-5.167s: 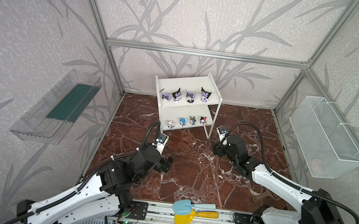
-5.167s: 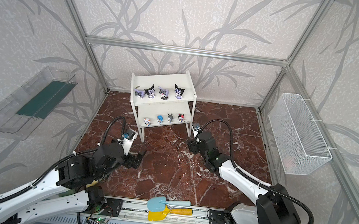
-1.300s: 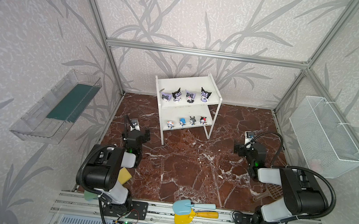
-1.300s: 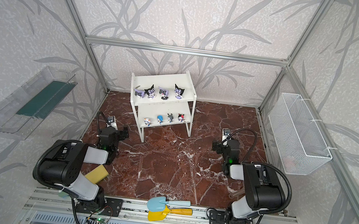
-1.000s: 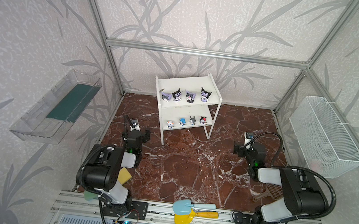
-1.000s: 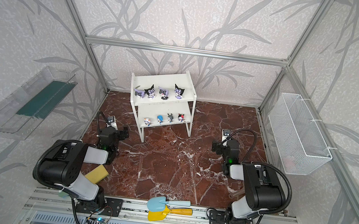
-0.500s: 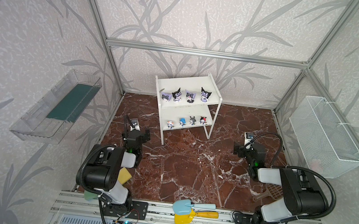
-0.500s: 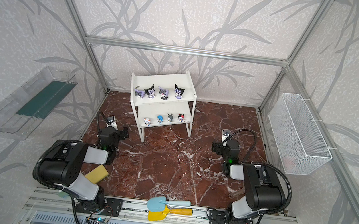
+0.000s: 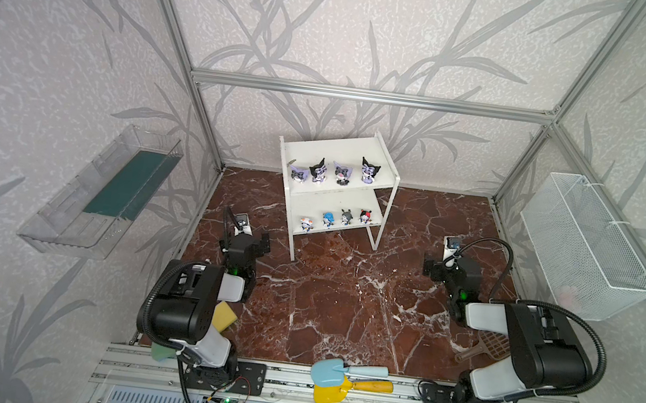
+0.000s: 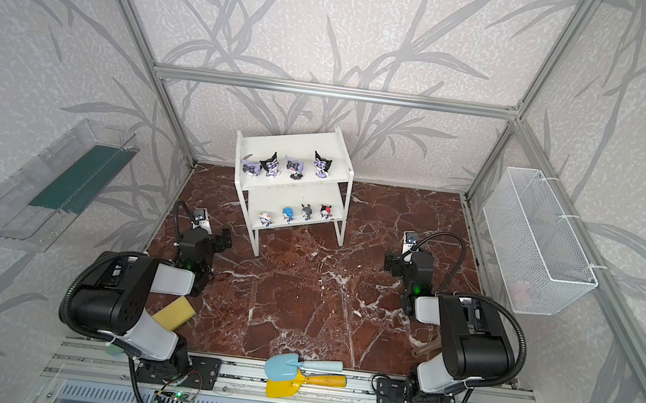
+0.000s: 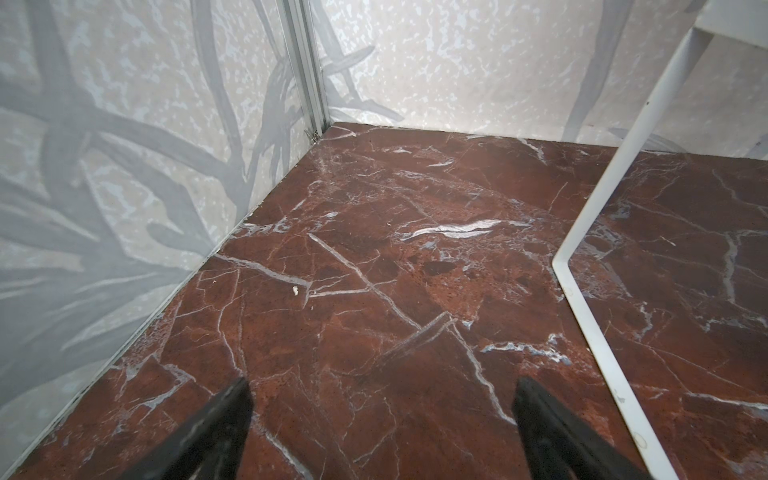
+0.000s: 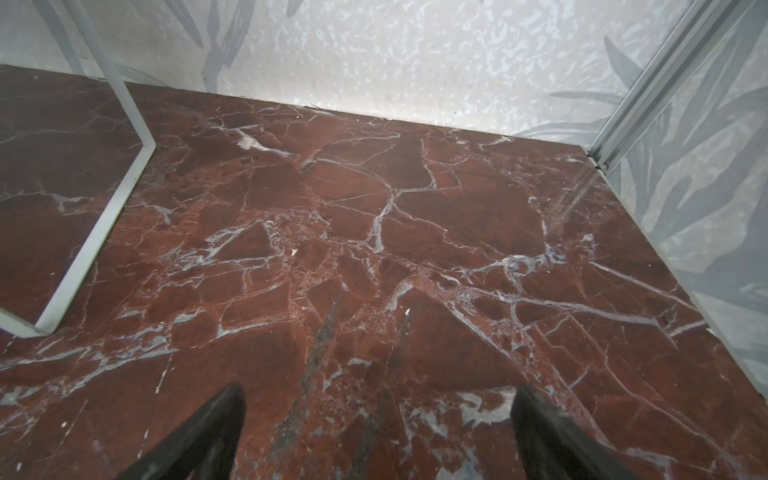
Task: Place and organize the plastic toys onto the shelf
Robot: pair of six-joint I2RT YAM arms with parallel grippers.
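Veined marble floor (image 9: 343,297) carries flat-boarded white shelf (image 9: 340,150), perhaps metal-legged.

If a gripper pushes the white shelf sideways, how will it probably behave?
Probably light: the shelf stands on thin legs, so it may slide on the polished marble floor. A high push might tip it. The small toys on its boards would likely topple.
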